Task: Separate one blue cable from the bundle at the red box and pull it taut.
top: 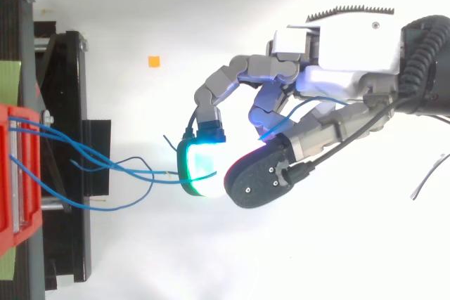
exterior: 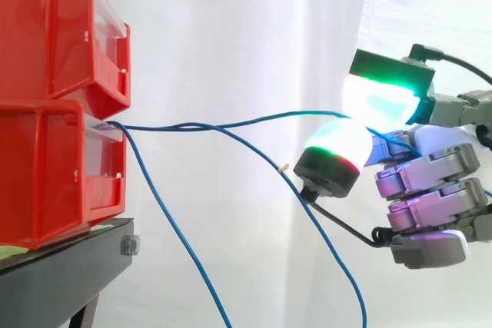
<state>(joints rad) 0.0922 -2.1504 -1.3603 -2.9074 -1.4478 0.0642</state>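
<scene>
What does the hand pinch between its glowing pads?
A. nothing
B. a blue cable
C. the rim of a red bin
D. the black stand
B: a blue cable runs out from the red bins and ends pinched in the hand, which is apart from the bins.

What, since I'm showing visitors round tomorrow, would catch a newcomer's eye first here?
The hand at the right of the side view, its glowing green-white pads pinching one blue cable. Then the stacked red bins at the left on a black stand, looser blue cables drooping from them.
</scene>
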